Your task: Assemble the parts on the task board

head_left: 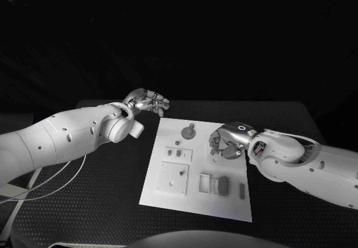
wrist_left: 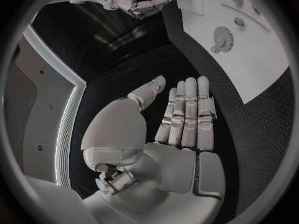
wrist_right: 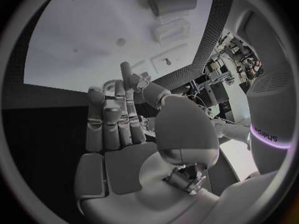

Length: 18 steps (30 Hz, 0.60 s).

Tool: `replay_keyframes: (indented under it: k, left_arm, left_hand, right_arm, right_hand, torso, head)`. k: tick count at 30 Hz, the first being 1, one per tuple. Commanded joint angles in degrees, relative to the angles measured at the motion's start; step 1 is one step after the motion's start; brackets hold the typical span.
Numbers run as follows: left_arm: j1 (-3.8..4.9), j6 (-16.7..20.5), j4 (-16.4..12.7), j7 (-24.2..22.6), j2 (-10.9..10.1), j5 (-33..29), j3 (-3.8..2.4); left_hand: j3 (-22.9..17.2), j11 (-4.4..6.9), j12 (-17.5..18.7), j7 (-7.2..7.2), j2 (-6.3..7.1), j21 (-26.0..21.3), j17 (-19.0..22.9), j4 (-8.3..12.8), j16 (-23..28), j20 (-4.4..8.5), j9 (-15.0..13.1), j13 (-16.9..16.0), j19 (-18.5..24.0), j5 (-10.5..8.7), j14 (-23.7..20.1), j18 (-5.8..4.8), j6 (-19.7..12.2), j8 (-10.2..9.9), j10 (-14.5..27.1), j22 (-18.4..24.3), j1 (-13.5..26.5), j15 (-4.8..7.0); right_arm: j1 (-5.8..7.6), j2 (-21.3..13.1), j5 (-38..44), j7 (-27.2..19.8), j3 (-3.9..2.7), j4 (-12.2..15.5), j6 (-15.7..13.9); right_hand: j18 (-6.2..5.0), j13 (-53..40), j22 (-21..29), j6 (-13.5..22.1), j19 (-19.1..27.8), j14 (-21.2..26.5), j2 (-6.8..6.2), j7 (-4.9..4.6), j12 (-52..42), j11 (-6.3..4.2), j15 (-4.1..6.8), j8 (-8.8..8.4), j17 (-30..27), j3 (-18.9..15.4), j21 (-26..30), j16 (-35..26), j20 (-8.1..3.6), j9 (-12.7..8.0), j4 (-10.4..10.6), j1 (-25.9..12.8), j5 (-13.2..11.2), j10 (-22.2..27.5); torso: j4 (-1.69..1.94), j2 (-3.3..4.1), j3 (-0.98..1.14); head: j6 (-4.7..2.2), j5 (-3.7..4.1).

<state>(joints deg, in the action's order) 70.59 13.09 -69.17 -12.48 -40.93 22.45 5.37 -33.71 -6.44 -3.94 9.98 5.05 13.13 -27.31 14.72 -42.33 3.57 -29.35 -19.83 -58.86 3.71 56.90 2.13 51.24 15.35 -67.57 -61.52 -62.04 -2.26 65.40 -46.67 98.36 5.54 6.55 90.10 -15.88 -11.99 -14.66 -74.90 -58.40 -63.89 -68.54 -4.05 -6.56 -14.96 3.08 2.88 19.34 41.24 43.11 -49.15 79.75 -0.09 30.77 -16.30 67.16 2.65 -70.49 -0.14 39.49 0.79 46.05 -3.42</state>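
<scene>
Task board [head_left: 195,204] btwn hands; right hand [head_left: 226,142] over board, holding small part.

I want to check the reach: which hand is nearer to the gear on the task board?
The right. The right hand hovers over the task board, just beside the gear. The left hand is off the board, beyond its far left corner, farther from the gear.

Black table [head_left: 89,217] under task board [head_left: 224,201]

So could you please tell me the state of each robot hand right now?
Left robot hand: open, fingers straight, holding nothing.
Right robot hand: closed, holding a small part, above the task board.
</scene>
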Motion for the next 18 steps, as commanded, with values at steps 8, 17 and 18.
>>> replay_keyframes:
  k: [8,17,18]
  left_arm:
    - [0.06,-0.43,-0.18,-0.7,0.15,-0.32,-0.04]
    - [0.06,-0.46,-0.12,-0.78,0.47,-0.32,-0.05]
    - [0.06,-0.51,-0.1,-0.76,0.5,-0.32,-0.05]
  left_hand:
    - [0.24,-0.15,-0.2,-0.06,-0.27,-0.22,-0.12,-0.11,0.26,-0.26,0.11,0.08,-0.3,0.22,0.31,0.72,-0.34,0.25,0.36,-0.09,0.06,-0.11]
    - [0.24,-0.15,-0.2,-0.06,-0.29,-0.24,-0.17,-0.12,0.3,-0.26,0.12,0.09,-0.31,0.23,0.32,0.72,-0.35,0.27,0.36,-0.1,0.05,-0.1]
    - [0.24,-0.15,-0.2,-0.06,-0.29,-0.24,-0.17,-0.12,0.3,-0.26,0.12,0.09,-0.31,0.23,0.32,0.72,-0.35,0.27,0.36,-0.1,0.05,-0.1]
  right_arm:
    - [-0.07,2.92,-2.36,-2.19,-0.06,2.21,-2.16]
    - [-1.92,8.71,-2.31,-3.08,0.05,1.94,-2.21]
    - [-2.12,9.31,-2.25,-3.13,0.15,1.76,-2.05]
  right_hand:
    - [-3.01,-0.9,-0.75,-0.43,-0.48,-0.27,0.19,0.11,-0.18,-0.13,0.48,0.25,-0.06,0.5,-0.28,-0.24,-0.13,0.49,-0.07,-0.27,0.19,-0.52]
    - [-3.01,-0.92,-0.75,-0.38,-0.65,-0.41,0.27,0.11,-0.14,-0.16,0.52,0.22,-0.02,0.59,-0.32,-0.21,-0.21,0.55,-0.11,-0.28,0.19,-0.5]
    - [-3.01,-0.92,-0.74,-0.37,-0.66,-0.42,0.29,0.11,-0.13,-0.16,0.52,0.22,-0.02,0.6,-0.32,-0.21,-0.22,0.55,-0.12,-0.27,0.19,-0.49]
  torso:
    - [-0.06,0.05,0.04]
    - [0.05,0.02,-0.04]
    - [0.1,0.03,-0.03]
  head:
    - [-0.01,-1.16]
    - [-0.04,-1.66]
    - [-0.05,-1.67]
